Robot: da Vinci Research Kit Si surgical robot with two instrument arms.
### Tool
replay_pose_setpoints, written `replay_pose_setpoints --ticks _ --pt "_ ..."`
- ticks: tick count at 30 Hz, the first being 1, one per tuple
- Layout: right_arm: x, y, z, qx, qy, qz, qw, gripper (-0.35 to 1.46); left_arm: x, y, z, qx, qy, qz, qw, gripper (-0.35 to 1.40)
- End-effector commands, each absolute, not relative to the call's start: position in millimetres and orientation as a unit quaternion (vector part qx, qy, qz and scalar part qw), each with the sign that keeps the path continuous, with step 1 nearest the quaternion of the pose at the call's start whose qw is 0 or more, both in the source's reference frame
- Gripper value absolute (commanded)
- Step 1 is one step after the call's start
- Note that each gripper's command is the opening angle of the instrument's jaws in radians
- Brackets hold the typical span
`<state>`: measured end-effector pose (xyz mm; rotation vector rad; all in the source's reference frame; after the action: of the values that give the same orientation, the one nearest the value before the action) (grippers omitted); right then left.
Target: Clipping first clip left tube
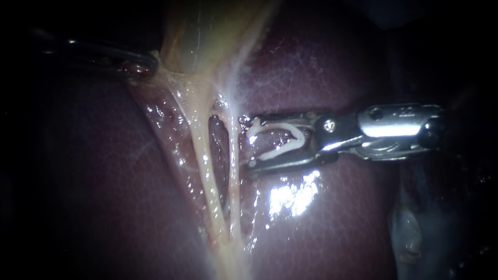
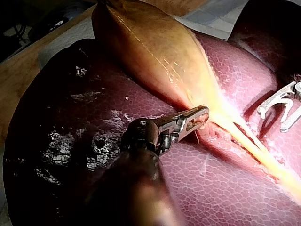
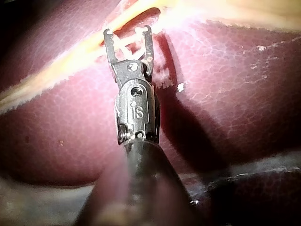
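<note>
Just short of the left tube (image 1: 205,161), the right instrument (image 1: 245,142) holds a clip (image 1: 280,125) ready.
Its jaws stand wide, both bearing on the clip, tips beside the right tube (image 1: 234,155). The left instrument (image 1: 142,67), clamped on the gallbladder (image 1: 192,36), apparently tensions both tubes off the liver (image 1: 93,181) for access.

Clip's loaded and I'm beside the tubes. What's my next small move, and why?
Probably ease the right instrument forward until the left tube lies inside the clip. Its jaws hold the clip open, but the tips sit only at the right tube, short of the left one.
</note>
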<state>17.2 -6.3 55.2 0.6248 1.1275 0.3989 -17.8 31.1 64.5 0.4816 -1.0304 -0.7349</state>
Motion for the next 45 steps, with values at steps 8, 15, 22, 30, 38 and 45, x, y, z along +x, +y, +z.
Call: replay_pose_setpoints --ticks 8,15,22,30,38,45 --pt "18.6 -8.7 56.7 0.307 0.513 0.189 0.779 0.49 -17.8 31.1 64.5 0.223 -0.477 -0.340 0.779 -0.35" --pt "19.5 -10.6 57.9 0.323 0.508 0.194 0.775 0.48 -17.8 31.1 64.5 0.223 -0.477 -0.340 0.779 -0.35" --pt "20.0 -11.8 58.9 0.336 0.503 0.198 0.771 0.48 -17.8 31.1 64.5 0.223 -0.477 -0.340 0.779 -0.35" --pt "20.6 -13.3 60.9 0.354 0.496 0.201 0.767 0.48 -17.8 31.1 64.5 0.223 -0.477 -0.340 0.779 -0.35" --pt "20.7 -13.8 62.9 0.366 0.491 0.203 0.764 0.48 -17.7 31.1 64.3 0.223 -0.477 -0.340 0.779 -0.35" --pt "21.0 -13.1 64.2 0.395 0.501 0.195 0.745 0.48 -17.8 31.0 64.1 0.223 -0.477 -0.340 0.779 -0.35"
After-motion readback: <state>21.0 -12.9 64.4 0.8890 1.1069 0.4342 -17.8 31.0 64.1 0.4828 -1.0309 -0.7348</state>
